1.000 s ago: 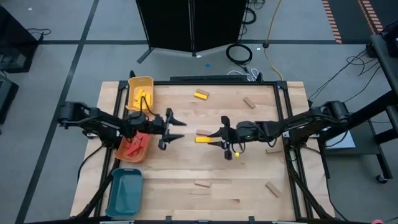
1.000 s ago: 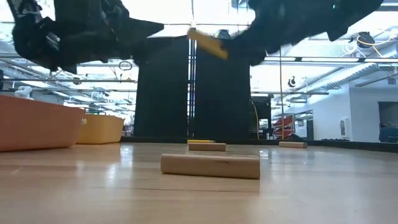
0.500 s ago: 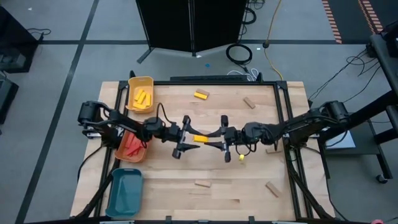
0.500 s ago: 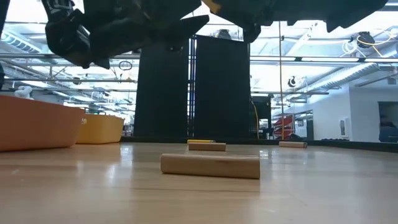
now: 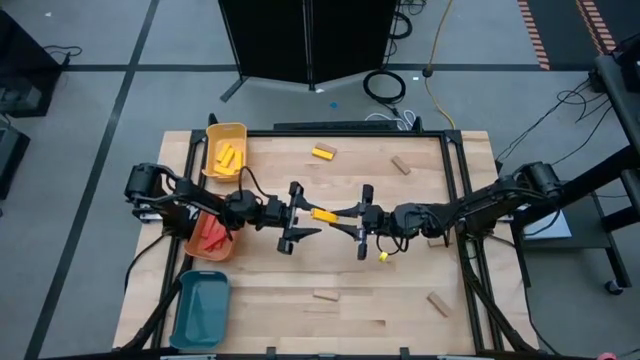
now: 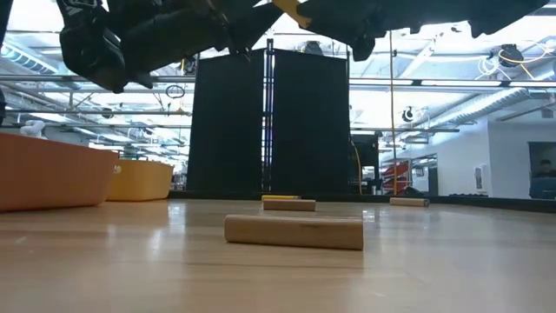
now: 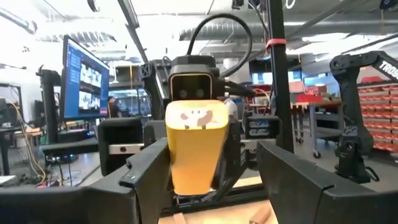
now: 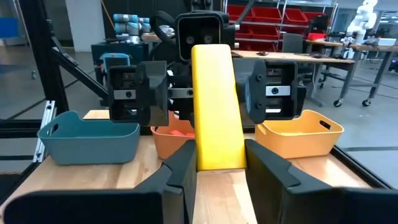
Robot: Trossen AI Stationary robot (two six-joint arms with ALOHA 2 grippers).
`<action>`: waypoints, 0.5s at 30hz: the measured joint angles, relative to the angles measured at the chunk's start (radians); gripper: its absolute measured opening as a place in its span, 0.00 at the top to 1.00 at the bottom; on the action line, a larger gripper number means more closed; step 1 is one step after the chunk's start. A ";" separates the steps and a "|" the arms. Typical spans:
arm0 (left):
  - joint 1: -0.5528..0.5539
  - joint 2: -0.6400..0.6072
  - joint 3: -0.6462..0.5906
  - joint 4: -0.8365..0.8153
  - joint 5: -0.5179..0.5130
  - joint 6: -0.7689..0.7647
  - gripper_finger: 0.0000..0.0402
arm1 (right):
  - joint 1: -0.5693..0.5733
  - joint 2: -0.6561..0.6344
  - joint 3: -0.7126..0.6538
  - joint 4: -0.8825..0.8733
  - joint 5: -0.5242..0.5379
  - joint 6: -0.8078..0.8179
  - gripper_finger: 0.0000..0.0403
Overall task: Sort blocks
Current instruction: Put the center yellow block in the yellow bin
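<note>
The wooden table [image 5: 400, 300] carries loose blocks, with three trays along its left edge. Above its centre, the right gripper [image 5: 352, 215] is clamped on one end of a yellow block [image 5: 323, 215], held clear of the surface. The block's long axis points straight at the left gripper [image 5: 302, 213], whose fingers stand spread on either side of the free end, not yet closed. A handover appears imminent; the left arm is nearer the yellow tray [image 5: 237, 132].

Yellow block [image 5: 322, 215], tan blocks [image 5: 325, 295], yellow tray [image 5: 226, 150], orange tray [image 5: 212, 240], teal tray [image 5: 200, 310].
</note>
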 joint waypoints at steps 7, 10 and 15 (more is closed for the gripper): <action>0.000 0.000 0.000 0.011 -0.004 0.000 0.42 | 0.003 0.000 0.000 -0.004 0.014 0.003 0.77; 0.001 0.000 0.000 0.023 -0.007 -0.005 0.44 | 0.002 0.000 0.000 -0.004 0.016 0.003 0.77; 0.001 0.000 0.000 0.027 -0.011 -0.009 0.52 | 0.002 0.000 0.000 -0.004 0.013 0.003 0.77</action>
